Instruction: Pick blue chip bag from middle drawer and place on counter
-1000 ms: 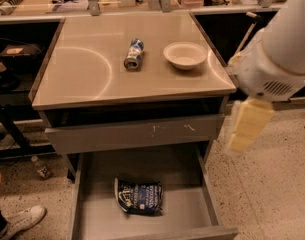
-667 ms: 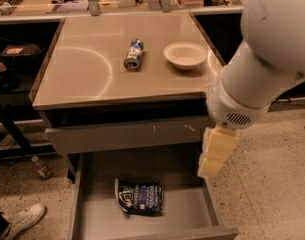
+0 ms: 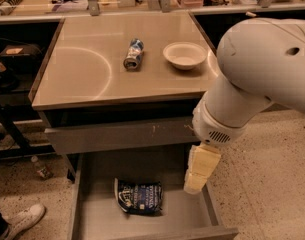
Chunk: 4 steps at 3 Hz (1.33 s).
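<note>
Camera view: gripper (image 3: pixel 195 183) hangs tip-down over the right side of the open middle drawer (image 3: pixel 188 220), close to its right wall, with nothing visibly held. Spread or closed: can't tell from this angle.

Blue chip bag (image 3: pixel 138 196) lies flat on the drawer floor, left of centre, apart from the gripper and not touching either side wall.

My read is that this is the reach phase, with no grasp yet. To do it well:
- Traverse across the drawer toward the bag before dropping, then come down over its middle, not its edge.
- The bag lies flat, so there's little to pinch. Aim for a raised crease or the curled end, and go low enough to catch foil without ramming the floor.
- Foil likely slips and collapses. Close firmly and expect it to deform.
- The closed upper drawer front (image 3: pixel 122 134) and the counter (image 3: pixel 77 84) edge overhang the back of the drawer. Lift up and out toward the open front, then over.
- Drop spot: the bare front-left of the counter, well clear of the can (image 3: pixel 134 54) and the bowl (image 3: pixel 184 55).

Bag look: dark navy foil, crumpled, roughly rectangular and lying slightly askew. It has white lettering across the face, a round white logo near one end, and a pale curled edge on that same end. It probably weighs next to nothing.
</note>
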Available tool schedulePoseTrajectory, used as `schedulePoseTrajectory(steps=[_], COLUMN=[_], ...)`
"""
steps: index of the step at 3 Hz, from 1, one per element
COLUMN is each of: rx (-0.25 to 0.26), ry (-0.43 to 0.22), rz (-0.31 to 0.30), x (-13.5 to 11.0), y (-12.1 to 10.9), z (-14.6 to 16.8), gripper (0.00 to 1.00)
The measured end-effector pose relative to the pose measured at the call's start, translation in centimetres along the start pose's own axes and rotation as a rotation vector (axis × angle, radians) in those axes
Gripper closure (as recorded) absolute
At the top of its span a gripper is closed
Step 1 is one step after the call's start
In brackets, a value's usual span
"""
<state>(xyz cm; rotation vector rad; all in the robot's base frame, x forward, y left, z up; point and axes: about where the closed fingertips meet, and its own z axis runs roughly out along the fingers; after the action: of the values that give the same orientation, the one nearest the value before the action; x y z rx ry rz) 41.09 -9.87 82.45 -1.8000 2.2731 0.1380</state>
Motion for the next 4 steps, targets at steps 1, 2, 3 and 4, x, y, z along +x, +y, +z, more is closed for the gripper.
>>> schedulePoseTrajectory(steps=[1,2,3,4], rx=[-0.02,-0.083,-0.148,-0.184], ry=[-0.026,-0.014,0.018,0.038], rz=[0.006,0.022,0.052,0.073], x=[0.1,-0.2,0.2,0.3], y=[0.9,2.5,3.8,3.9], z=[1.4,7.7,14.5,19.8], gripper=[0.0,0.0,0.0,0.0])
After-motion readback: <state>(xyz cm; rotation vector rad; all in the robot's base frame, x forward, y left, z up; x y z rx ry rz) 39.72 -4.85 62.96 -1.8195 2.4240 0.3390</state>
